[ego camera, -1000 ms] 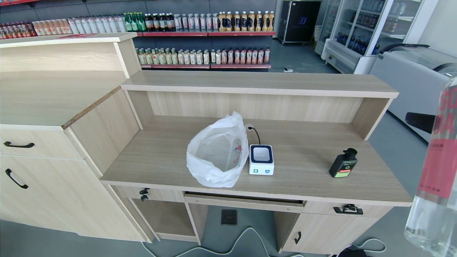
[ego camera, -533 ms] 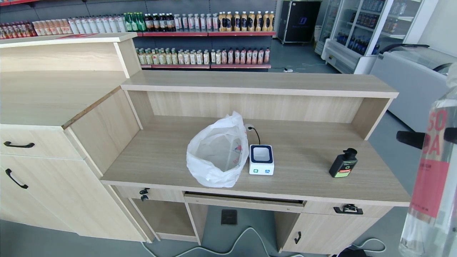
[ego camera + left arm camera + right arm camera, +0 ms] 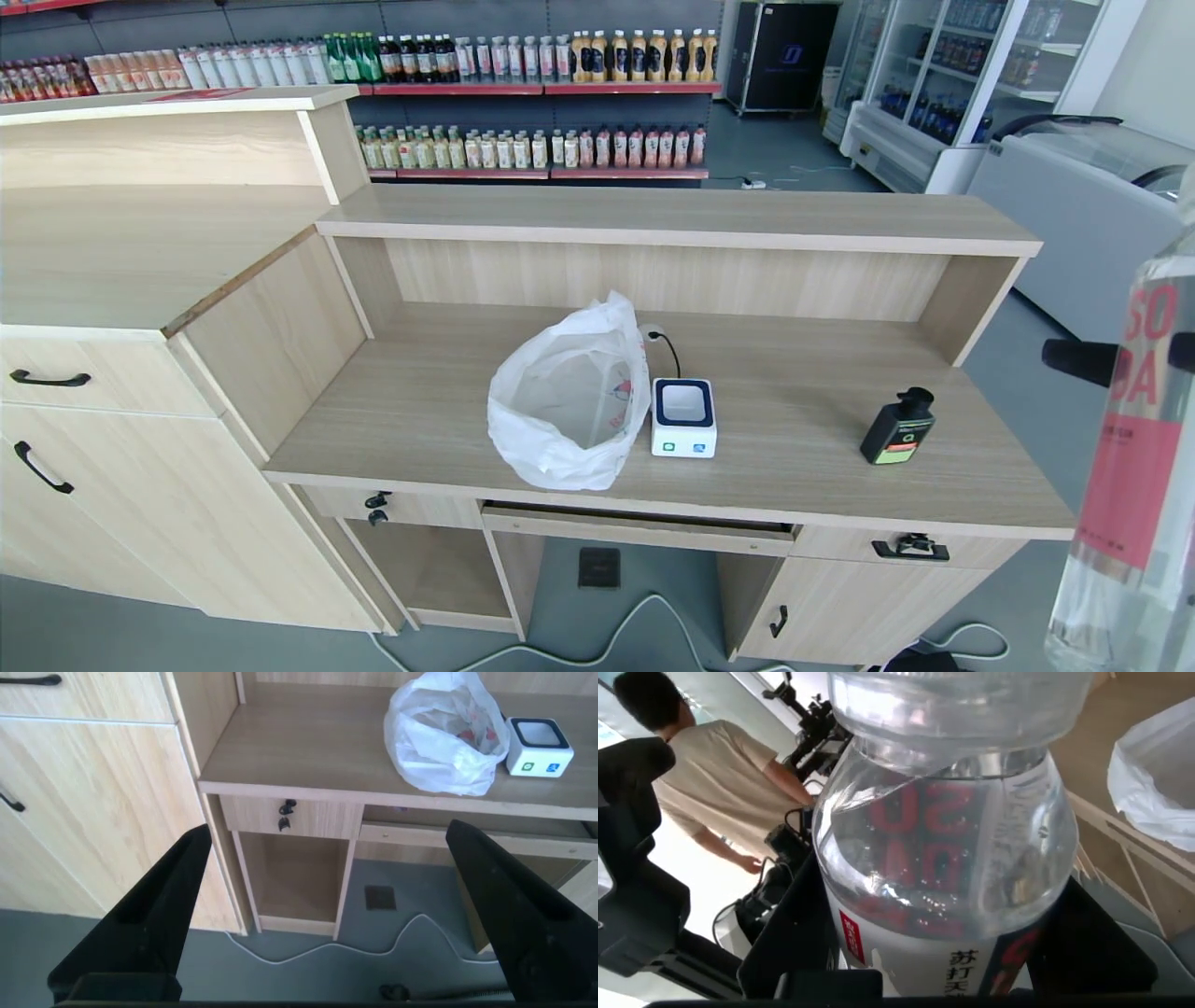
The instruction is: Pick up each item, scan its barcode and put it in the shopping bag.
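- Right gripper [image 3: 1132, 357]: you have it clamped on the soda bottle [image 3: 1125, 485], one dark finger on each side of the clear body, at the upper part of the pink label
- In the right wrist view the same gripper [image 3: 945, 917] has its fingers pressed against the bottle's [image 3: 952, 812] sides
- The bottle's long axis runs close to vertical, shoulder end up and leaning a little to your right, base low; it hangs in the air off the right end of the counter [image 3: 420, 411], well apart from the shopping bag [image 3: 569, 401]
- Left gripper [image 3: 329, 938]: fingers spread wide, holding nothing, raised in front of the counter's left end
- On the counter, the bag's mouth gapes upward, the scanner [image 3: 684, 416] sits just beside it, and a dark pump bottle [image 3: 898, 427] stands upright towards the right end
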{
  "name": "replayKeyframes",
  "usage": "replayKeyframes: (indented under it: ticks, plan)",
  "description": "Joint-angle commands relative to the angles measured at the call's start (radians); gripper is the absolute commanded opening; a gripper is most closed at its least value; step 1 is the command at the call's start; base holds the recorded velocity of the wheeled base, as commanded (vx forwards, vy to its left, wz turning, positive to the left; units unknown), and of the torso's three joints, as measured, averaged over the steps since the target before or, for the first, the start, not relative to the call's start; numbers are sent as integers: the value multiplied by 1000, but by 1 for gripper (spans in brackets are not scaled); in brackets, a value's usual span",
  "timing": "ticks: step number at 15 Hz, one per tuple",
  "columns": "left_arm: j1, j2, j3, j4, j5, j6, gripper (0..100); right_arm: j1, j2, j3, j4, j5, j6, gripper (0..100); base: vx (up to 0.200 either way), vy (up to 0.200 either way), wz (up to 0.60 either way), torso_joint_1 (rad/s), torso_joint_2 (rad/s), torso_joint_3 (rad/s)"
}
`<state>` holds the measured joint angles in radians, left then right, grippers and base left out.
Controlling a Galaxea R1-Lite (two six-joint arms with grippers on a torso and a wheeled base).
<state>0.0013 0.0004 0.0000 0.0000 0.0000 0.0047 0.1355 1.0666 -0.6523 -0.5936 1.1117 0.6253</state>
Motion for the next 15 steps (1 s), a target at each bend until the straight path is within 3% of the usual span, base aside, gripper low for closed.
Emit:
replayKeyframes:
  ticks: [1,7,9,11,13,15]
  plan:
    - [0,0,0,0,0,0,100,1,3,-4,-2,0,-1,0,0,0,0,0,0,0]
    - [0,0,0,0,0,0,100,-13,4,-9,-2,-1,-3,0,0,0,0,0,0,0]
    - [0,0,0,0,0,0,100,-68,44,-9,-2,-47,-79,0,0,0,0,0,0,0]
    - [0,0,0,0,0,0,100,-99,102,2,-2,-176,-222,0,0,0,0,0,0,0]
    - [0,0,0,0,0,0,100,-129,190,10,2,-366,-380,0,0,0,0,0,0,0]
    - [0,0,0,0,0,0,100,-180,308,10,-3,-593,-627,0,0,0,0,0,0,0]
